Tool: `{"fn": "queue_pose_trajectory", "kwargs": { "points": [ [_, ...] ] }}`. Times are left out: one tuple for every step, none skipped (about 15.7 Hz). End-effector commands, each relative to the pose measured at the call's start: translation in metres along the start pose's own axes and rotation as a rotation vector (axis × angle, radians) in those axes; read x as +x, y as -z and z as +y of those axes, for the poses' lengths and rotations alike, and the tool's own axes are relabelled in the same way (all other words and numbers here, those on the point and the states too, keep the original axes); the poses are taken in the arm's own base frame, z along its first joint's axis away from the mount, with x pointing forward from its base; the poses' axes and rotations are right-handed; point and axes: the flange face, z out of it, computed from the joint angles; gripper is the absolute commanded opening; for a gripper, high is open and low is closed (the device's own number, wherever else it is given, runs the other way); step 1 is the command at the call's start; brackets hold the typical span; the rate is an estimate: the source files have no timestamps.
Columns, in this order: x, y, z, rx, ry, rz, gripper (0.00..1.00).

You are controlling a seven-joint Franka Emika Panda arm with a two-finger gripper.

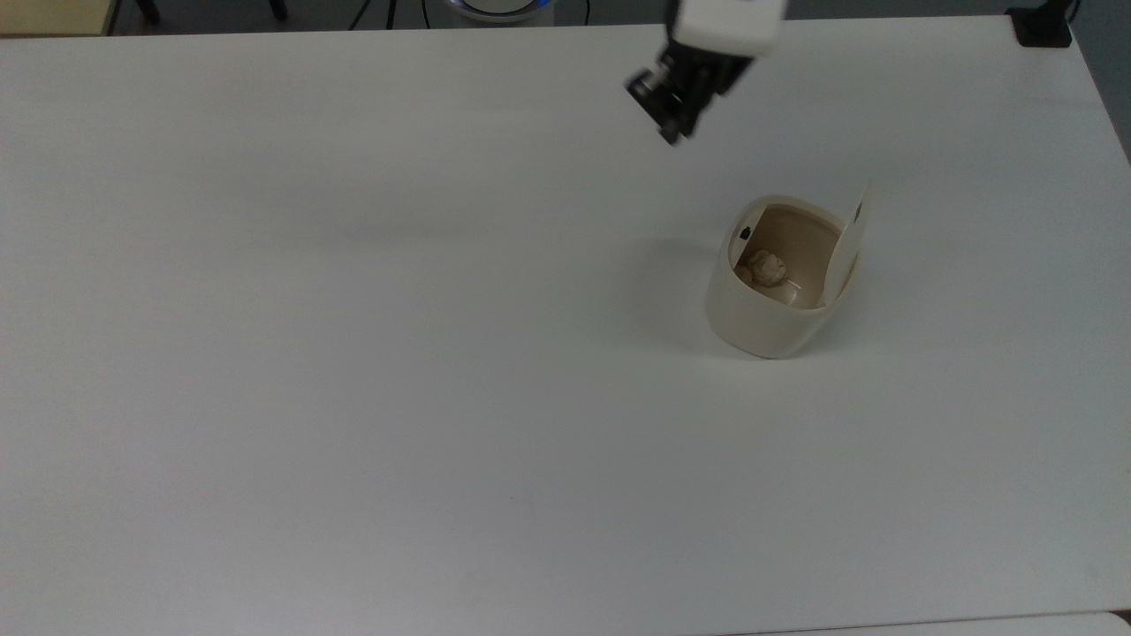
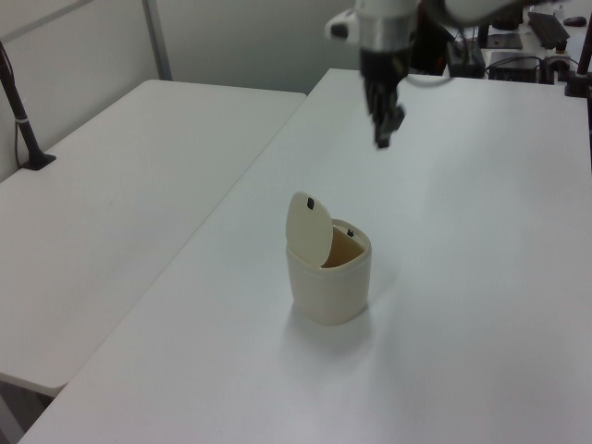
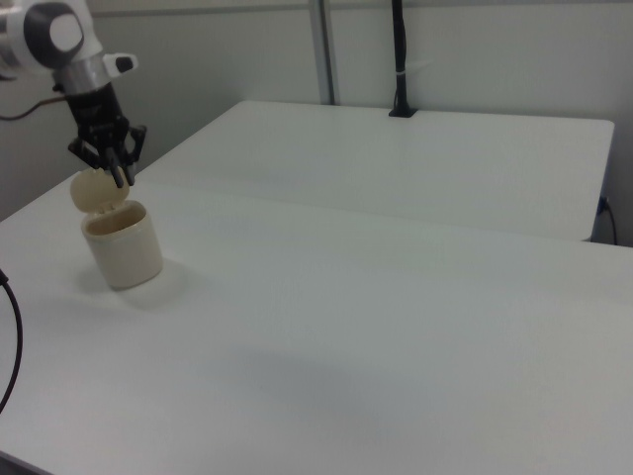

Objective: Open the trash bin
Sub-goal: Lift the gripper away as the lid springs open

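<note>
Since the lid is already up, the opening itself is judged done, and the step in hand is taken to be a clean retreat.

Read across the top view from its left, the gripper is seen first. It is raised above the white table and well apart from the bin. Its jaws appear to be drawn together with nothing held between them. Any further move is best made upward and away from the bin, so that the raised lid is not brushed and knocked shut.

To the top view's right of the gripper, the trash bin is found upright on the table, toward the top view's right half. A small black button is seen on its rim, and a pale crumpled lump lies inside. At the bin's right edge in the top view, the lid is stood almost upright.

The arm is cut off at the top view's upper edge. The hinge is not shown, part of the bin's floor is screened by the lid, and what the lump is cannot be made out.
</note>
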Motion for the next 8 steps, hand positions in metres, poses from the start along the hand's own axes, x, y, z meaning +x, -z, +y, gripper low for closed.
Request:
{"fn": "queue_pose_trajectory", "kwargs": {
  "points": [
    [-0.055, 0.025, 0.03, 0.027, -0.127, -0.105, 0.77],
    [-0.068, 0.031, 0.039, 0.026, -0.171, -0.123, 1.0],
    [-0.077, 0.035, 0.047, 0.021, -0.223, -0.138, 1.0],
    [-0.087, 0.039, 0.06, 0.02, -0.309, -0.143, 1.0],
    [-0.095, 0.037, 0.076, 0.021, -0.401, -0.146, 1.0],
    [-0.096, 0.036, 0.082, 0.019, -0.465, -0.147, 1.0],
    [-0.098, 0.033, 0.086, 0.014, -0.514, -0.15, 1.0],
    [-0.1, 0.027, 0.092, 0.015, -0.536, -0.157, 1.0]
  ]
}}
